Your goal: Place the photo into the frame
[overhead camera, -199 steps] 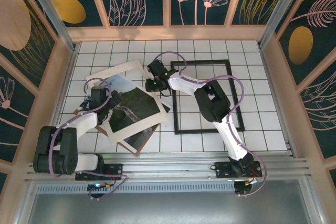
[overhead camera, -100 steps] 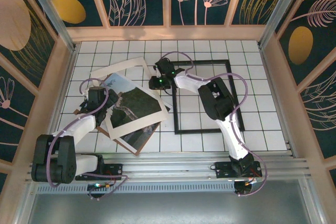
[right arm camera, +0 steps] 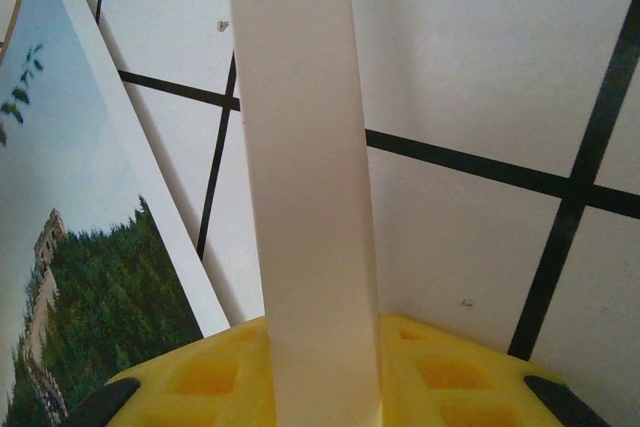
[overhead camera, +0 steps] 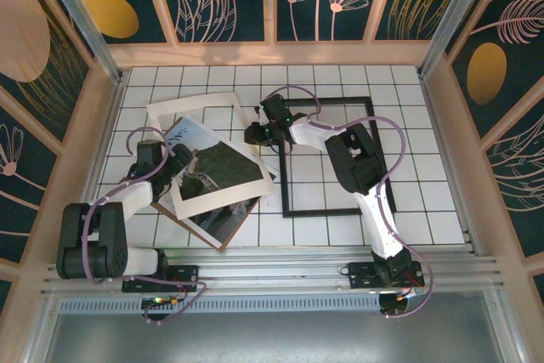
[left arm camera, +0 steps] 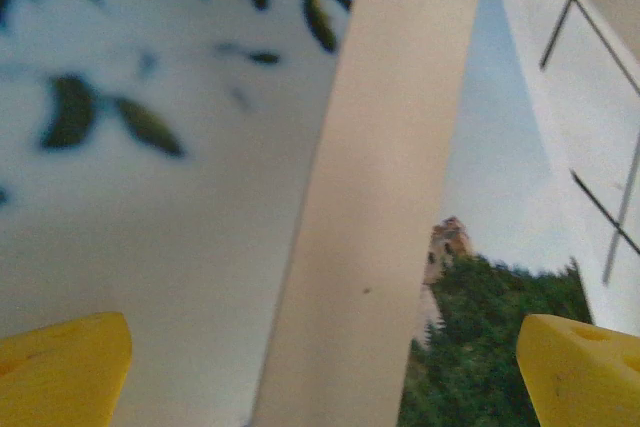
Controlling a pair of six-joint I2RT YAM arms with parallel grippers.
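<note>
Photo (overhead camera: 217, 167), dark hills under pale sky, lies beneath mat (overhead camera: 191, 108) grasped by right claw (overhead camera: 253, 134); left claw (left arm camera: 320, 367) released.

From above, the mat (overhead camera: 191, 106) lies across the photo (overhead camera: 217, 167), covering a band of it, and the brown backing board (overhead camera: 223, 246) is mostly buried beneath. The right arm hides stretches of the frame (overhead camera: 327, 212). At the left wrist the mat strip and leafy sky are blurred, and the bottom edge cuts the left hand (left arm camera: 320, 377) to two yellow fingertips (left arm camera: 60, 362). At the right wrist the strip hides its own contact with the right hand (right arm camera: 320, 377); the photo runs off the left edge.
</note>
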